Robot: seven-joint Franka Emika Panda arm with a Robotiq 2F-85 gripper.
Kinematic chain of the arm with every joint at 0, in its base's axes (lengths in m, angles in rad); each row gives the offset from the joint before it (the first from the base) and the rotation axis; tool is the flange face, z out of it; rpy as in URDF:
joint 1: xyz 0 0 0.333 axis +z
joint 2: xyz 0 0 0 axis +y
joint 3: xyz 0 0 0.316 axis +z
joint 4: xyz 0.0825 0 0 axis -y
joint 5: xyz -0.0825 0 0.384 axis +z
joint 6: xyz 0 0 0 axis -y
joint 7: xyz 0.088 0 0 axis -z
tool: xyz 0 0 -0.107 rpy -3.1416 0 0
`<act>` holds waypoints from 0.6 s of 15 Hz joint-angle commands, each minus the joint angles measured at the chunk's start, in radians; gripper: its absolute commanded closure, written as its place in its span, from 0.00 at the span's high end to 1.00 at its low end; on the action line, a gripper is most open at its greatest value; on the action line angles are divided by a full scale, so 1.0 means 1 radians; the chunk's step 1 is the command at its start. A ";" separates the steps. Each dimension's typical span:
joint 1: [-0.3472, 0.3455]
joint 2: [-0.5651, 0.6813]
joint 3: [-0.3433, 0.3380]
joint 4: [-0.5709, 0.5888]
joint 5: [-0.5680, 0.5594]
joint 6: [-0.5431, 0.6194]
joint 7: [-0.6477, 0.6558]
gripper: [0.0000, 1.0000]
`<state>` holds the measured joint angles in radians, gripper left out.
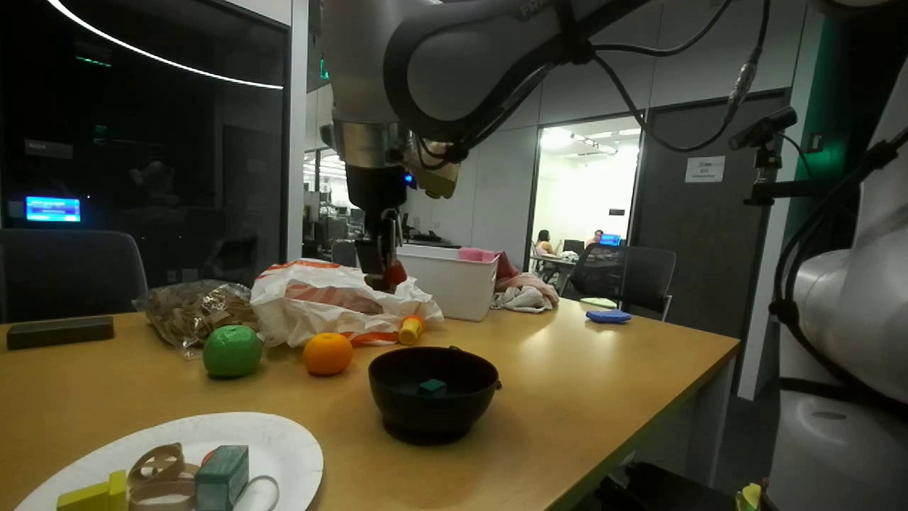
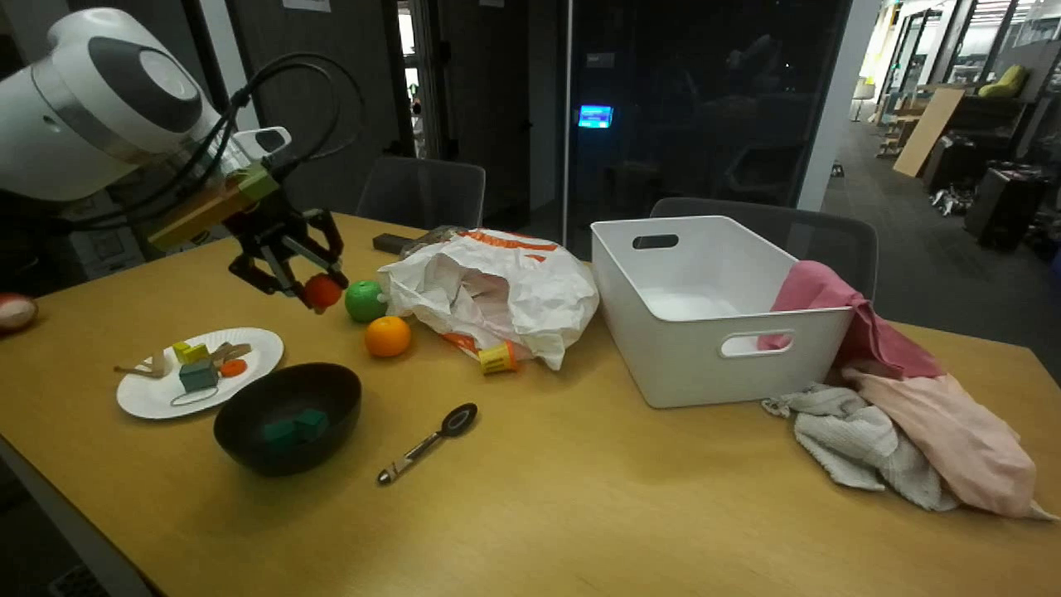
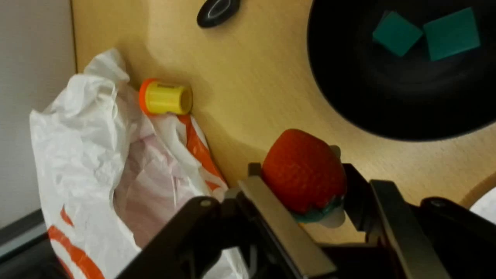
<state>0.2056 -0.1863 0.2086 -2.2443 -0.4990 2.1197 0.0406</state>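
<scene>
White-and-grey jointed robot arm (image 2: pixel 99 108) reaches in over the light wood-tone table (image 2: pixel 663 506), black two-finger gripper (image 2: pixel 319 288) below its end, pointing down. It's part-way closed, clamped on a red strawberry with a green leafy cap (image 3: pixel 304 170). Strawberry is in the air, off the tabletop; wrist view frames it between a crumpled white plastic-looking bag with orange print (image 3: pixel 81 155) and a round black bowl (image 3: pixel 387 108).

Surface: bowl has two teal-green cubes (image 3: pixel 451 35) in it, side by side. Round white plate (image 1: pixel 284 440) near the bowl carries a grey-green block (image 1: pixel 223 475), yellow pieces (image 1: pixel 92 495) and brown loops (image 1: pixel 157 461). Black spoon with silvery handle (image 2: pixel 423 448) lies across the bowl from the plate. Small yellow tub with orange lid (image 3: pixel 166 97) on its side, against the bag. Round orange fruit (image 2: pixel 388 337) just beside a round green fruit (image 2: pixel 363 301). White rectangular plastic bin (image 2: pixel 713 369), pink cloth (image 2: pixel 879 340) over its rim.

Room: dark glass wall (image 2: pixel 704 99), lit blue screen (image 2: pixel 595 116), black mesh chairs (image 2: pixel 423 191), bright doorway (image 1: pixel 589 184), two people (image 1: pixel 545 247) beyond.
</scene>
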 commanded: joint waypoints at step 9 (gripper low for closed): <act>-0.064 -0.046 -0.096 -0.170 0.308 0.024 -0.045 0.27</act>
<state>0.1388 -0.2150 0.1358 -2.3903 -0.3072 2.1069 0.0511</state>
